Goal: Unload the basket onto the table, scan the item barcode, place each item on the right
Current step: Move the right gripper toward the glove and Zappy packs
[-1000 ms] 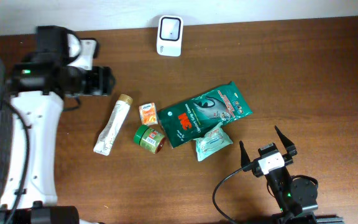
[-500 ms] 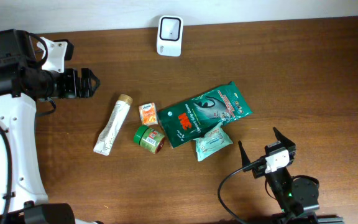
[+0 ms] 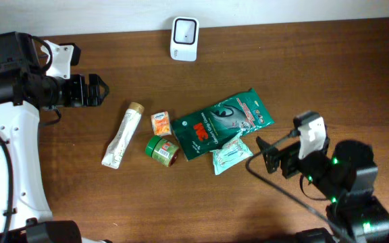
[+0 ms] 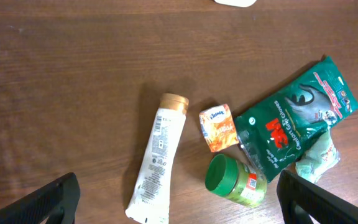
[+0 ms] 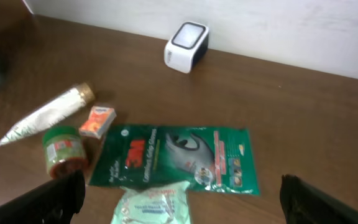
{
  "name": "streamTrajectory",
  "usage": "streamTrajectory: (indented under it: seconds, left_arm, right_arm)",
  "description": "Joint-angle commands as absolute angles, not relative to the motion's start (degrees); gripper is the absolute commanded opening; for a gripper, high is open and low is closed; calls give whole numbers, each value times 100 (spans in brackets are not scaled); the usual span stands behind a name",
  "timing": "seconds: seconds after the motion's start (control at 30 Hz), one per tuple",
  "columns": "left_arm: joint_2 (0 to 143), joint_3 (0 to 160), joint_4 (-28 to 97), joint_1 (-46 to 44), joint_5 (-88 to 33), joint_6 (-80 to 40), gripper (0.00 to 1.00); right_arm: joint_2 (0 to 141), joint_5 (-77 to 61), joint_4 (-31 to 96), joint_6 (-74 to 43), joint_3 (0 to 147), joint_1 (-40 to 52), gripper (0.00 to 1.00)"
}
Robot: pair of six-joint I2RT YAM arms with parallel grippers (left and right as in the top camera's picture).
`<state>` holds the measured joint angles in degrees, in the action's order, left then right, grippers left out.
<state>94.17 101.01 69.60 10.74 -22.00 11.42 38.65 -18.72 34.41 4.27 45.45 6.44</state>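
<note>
Right, I have both arms off the goods at the moment. My left gripper point(image 3: 98, 91) hangs over the left side of the table point(image 3: 329, 74), jaws spread wide with nothing between them. My right gripper point(image 3: 263, 154) is raised high on the right, jaws likewise wide apart and empty, its tips well above the level of the tissue pack point(image 3: 230, 154). The items lie in a cluster mid-table: a white tube point(image 3: 122, 135), a small orange packet point(image 3: 161, 123), a green jar point(image 3: 162, 149), and a green 3M pouch point(image 3: 225, 123) touching the tissue pack. The white scanner point(image 3: 184, 30) stands at the far edge, well apart from all of them
</note>
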Motion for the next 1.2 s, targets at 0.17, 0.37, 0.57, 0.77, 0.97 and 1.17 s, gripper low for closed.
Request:
streamTrajectory:
  seconds: [0.17, 0.37, 0.57, 0.77, 0.97, 1.17]
  left_arm:
    - [9321, 10193, 6960, 1105, -2274, 1253, 99]
    - [9321, 10193, 6960, 1105, -2272, 1253, 99]
    - [9321, 10193, 6960, 1105, -2272, 1253, 99]
    - [9321, 10193, 6960, 1105, -2272, 1253, 99]
    - [9321, 10195, 6960, 1105, -2272, 1253, 99]
    - [9321, 10193, 6960, 1105, -2274, 1253, 99]
  right_arm:
    - [6770, -3216, 5408, 360, 6860, 823, 98]
    - [8204, -2320, 5636, 419, 7041, 2119, 98]
    - [8836, -2749, 5028, 36, 7041, 2751, 98]
    - [9148, -224, 4932, -1072, 7041, 3607, 93]
    - [9889, 1000, 4943, -1898, 7043, 4165, 82]
    - [10656, 1422, 4928, -2174, 7052, 4167, 66]
